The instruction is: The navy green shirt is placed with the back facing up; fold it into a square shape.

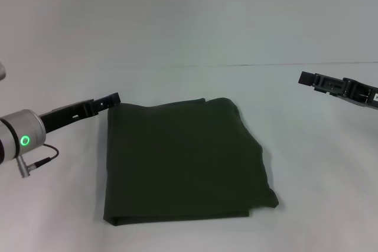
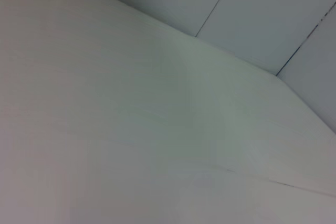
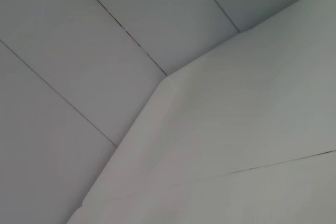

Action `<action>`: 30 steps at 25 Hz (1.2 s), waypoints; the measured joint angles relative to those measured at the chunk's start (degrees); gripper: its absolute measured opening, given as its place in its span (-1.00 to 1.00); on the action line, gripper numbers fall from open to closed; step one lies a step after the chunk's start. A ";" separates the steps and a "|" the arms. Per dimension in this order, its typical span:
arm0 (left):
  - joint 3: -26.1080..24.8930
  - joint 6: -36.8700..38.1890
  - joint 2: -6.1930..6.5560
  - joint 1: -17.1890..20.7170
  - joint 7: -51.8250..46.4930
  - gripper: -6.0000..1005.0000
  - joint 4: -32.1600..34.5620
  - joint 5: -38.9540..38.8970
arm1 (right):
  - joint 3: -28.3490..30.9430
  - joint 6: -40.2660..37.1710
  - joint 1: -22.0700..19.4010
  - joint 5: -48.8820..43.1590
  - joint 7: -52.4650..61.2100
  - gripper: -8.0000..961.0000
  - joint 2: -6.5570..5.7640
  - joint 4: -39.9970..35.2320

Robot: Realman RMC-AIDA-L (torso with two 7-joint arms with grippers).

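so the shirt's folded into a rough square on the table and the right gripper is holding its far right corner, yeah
Not quite. The navy green shirt does lie folded in a rough square on the table, but the head view shows the right gripper apart from it, off to the right and holding nothing. The left gripper sits just beside the shirt's far left corner.

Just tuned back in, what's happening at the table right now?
The shirt lies on the white table, already folded into a rough square. Neither arm holds it. The left gripper sits beside its far left corner; the right gripper hangs well off to the right.
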 joint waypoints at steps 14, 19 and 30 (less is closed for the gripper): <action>0.95 -0.39 -0.92 -0.70 0.66 0.81 -2.05 0.16 | -0.50 -0.03 -0.04 -0.26 0.60 0.75 -0.03 0.09; 1.90 -0.31 -1.34 -1.17 0.74 0.81 -2.12 0.18 | -0.58 -0.03 -0.07 -0.26 0.62 0.75 -0.06 0.09; 2.02 -0.54 -0.85 -0.87 0.47 0.81 -1.58 0.14 | -0.68 -0.13 -0.16 -0.26 0.62 0.75 -0.09 0.09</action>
